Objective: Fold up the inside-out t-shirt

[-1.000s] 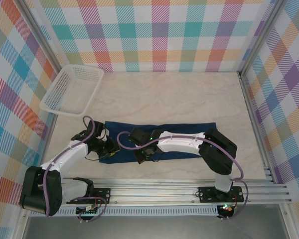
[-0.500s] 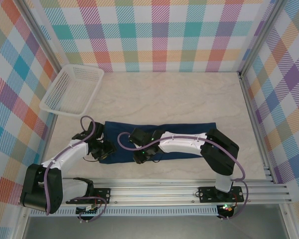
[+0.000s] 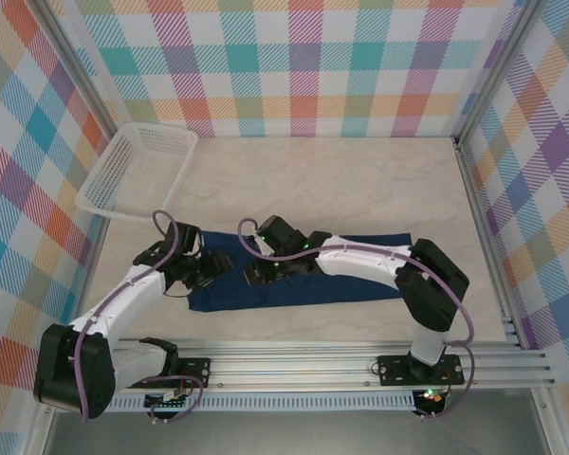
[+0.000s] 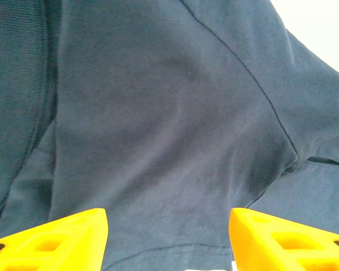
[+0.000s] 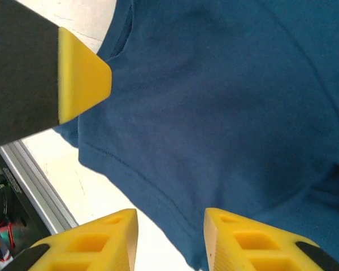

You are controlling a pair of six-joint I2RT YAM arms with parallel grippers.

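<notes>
Garment: the dark navy blue short-sleeved soft cloth t-shirt [image 3: 294, 294] is laid out as a long flat band across the pale wood-grain table [image 3: 341, 190], close to its near edge.
Left fingers [image 4: 56, 240]: yellow, spread wide above the left end of the band. Cloth is seen below them and nothing is held.
Right fingers [image 5: 96, 243]: yellow, set at a narrower gap over the near hem. No cloth is pinched between them.
Change: a second ago both pairs were low at the band's near edge. Since then both have been opened and carried toward its far side.
Cloth after release: the outline of the band is unchanged and no corner has been dragged along.
Meaning: the lengthwise fold is judged to be set and let go — the band has not yet been folded across its length.
Next requirement: a fresh grasp at one end of the band is expected to be needed.
Other item: a white plastic mesh basket [image 3: 133, 175] stands at the far left, well apart from the t-shirt.
</notes>
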